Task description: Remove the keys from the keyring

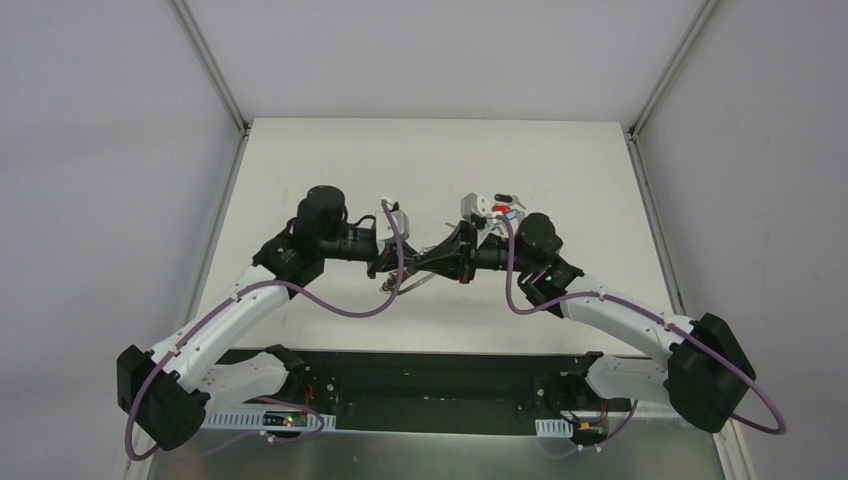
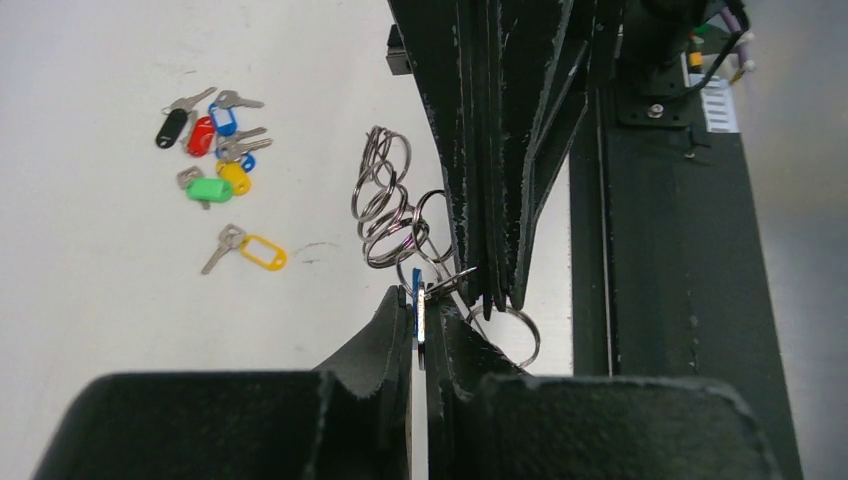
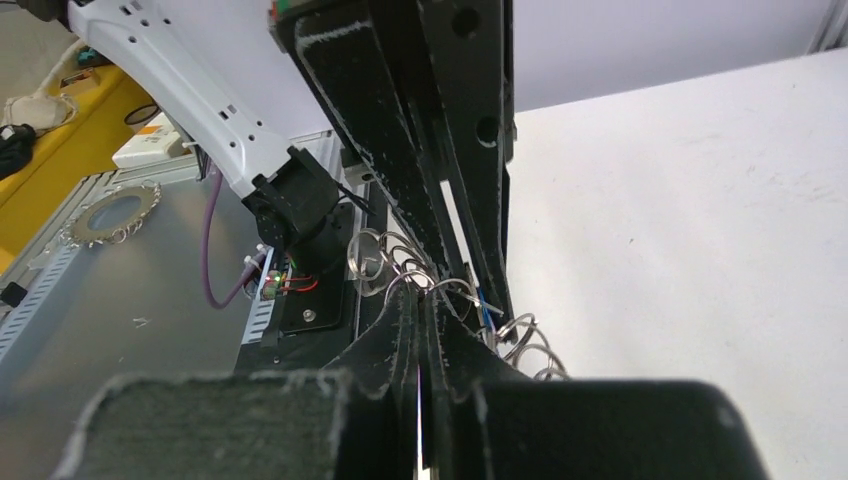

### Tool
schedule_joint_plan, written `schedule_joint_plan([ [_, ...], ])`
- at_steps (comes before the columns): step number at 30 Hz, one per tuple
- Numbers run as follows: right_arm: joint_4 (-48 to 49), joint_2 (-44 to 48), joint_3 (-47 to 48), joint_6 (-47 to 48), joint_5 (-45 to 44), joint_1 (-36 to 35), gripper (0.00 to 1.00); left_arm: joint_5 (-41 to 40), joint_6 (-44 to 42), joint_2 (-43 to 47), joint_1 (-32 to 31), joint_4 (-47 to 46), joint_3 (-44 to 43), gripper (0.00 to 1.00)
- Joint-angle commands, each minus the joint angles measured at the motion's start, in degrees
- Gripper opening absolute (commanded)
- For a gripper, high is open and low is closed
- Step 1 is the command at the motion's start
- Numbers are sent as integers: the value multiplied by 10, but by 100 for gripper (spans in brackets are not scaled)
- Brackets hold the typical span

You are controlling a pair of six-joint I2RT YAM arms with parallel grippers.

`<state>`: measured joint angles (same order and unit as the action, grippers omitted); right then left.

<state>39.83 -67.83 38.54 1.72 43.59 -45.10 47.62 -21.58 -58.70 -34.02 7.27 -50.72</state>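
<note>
The keyring shows as a bunch of linked silvery split rings (image 2: 383, 200), held in the air between both grippers; it also shows in the right wrist view (image 3: 372, 256). No large loop shows on it. My left gripper (image 2: 420, 312) is shut on a thin blue-headed key (image 2: 417, 300) still on the rings. My right gripper (image 3: 422, 300) is shut on one wire ring of the bunch; its fingers (image 2: 485, 150) come down from above in the left wrist view. In the top view the left gripper (image 1: 405, 266) and right gripper (image 1: 441, 262) meet tip to tip mid-table.
Several loose keys with black, red, blue, green and yellow tags (image 2: 213, 148) lie on the white table (image 1: 330, 170), also in the top view (image 1: 500, 208). One yellow-tagged key (image 2: 258, 251) lies apart. A fringed round loop (image 3: 110, 210) lies on the grey bench off the table.
</note>
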Motion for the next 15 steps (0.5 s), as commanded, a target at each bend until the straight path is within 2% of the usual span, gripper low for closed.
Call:
schedule_joint_plan([
  [1, 85, 14, 2, -16, 0, -5, 0, 120, 35, -3, -6, -65, -19, 0],
  [4, 89, 21, -1, -16, -2, -3, 0, 126, 37, 1, -5, -70, -18, 0],
  [9, 87, 46, -14, -28, -15, -1, 0, 62, 18, 7, -5, -53, -18, 0],
  [15, 35, 80, -28, -4, -51, 3, 0, 50, 5, 14, -5, -46, -18, 0],
])
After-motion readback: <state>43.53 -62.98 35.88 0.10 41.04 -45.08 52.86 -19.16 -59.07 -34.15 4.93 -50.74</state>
